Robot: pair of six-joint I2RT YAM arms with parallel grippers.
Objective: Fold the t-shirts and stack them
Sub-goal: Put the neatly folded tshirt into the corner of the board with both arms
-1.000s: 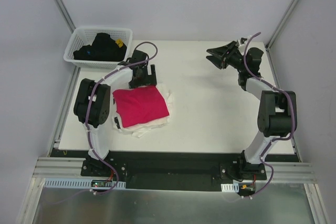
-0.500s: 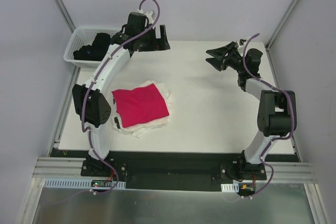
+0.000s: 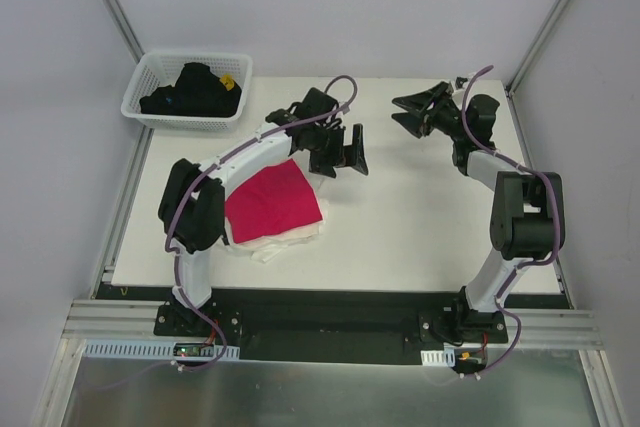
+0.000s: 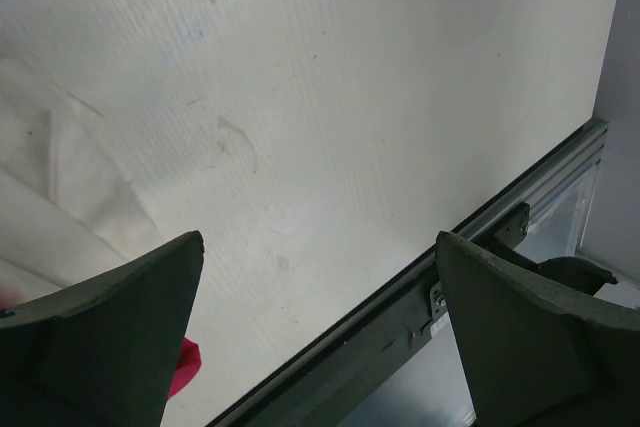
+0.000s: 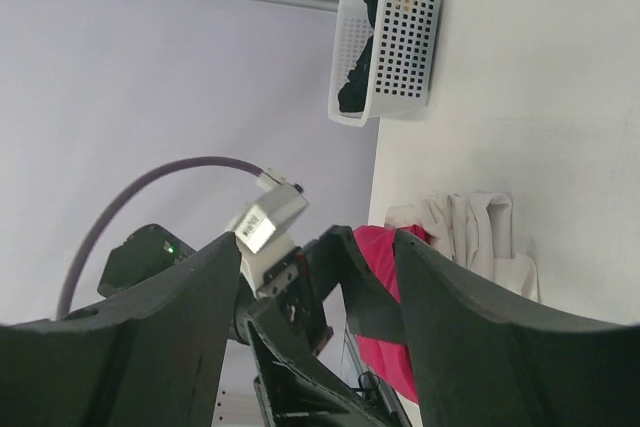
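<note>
The magenta-red t-shirt (image 3: 270,202) lies folded on top of the folded cream-white t-shirt (image 3: 290,235) at the table's left middle. My left gripper (image 3: 342,159) is open and empty, just right of the stack's far corner, over bare table. In the left wrist view the left gripper (image 4: 318,239) has its jaws wide apart, with cream cloth (image 4: 50,207) and a sliver of magenta (image 4: 186,363) at the left edge. My right gripper (image 3: 397,110) is open and empty at the far right, raised and pointing left. The right wrist view shows both shirts, magenta (image 5: 376,253) and cream (image 5: 480,227), beyond the right gripper (image 5: 318,239).
A white lattice basket (image 3: 150,107) with dark clothes (image 3: 190,92) stands at the far left corner; it also shows in the right wrist view (image 5: 395,37). The left wrist view shows the table's black edge rail (image 4: 400,317).
My left arm rose from the stack toward the basket, then swung down and right to just right of the stack. The right arm has not moved. The shirts stay put.
</note>
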